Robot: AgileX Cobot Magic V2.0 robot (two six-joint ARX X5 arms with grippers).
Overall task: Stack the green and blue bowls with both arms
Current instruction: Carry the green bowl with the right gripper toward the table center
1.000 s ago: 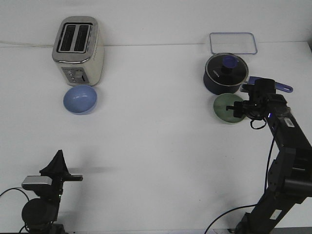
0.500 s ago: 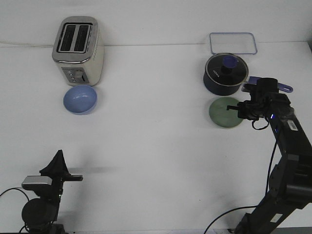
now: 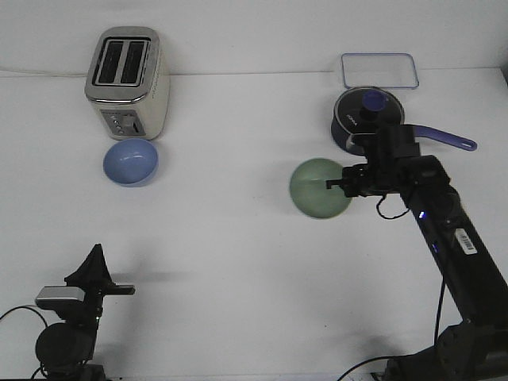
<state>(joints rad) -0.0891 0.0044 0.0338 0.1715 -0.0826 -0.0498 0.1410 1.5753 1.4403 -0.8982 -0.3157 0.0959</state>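
Right gripper [image 3: 343, 182] is clamping the green bowl [image 3: 318, 188] by its rim, carrying it over mid-table, left of the navy pot [image 3: 367, 117]. Blue bowl [image 3: 130, 162] is sitting before the toaster [image 3: 127, 82]. Left gripper [image 3: 119, 289] is parked near the front-left edge, grip unclear.

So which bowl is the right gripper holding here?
The green bowl, at the right gripper. The blue bowl sits untouched before the toaster.

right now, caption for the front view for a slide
Right gripper carries the green bowl toward the blue bowl.
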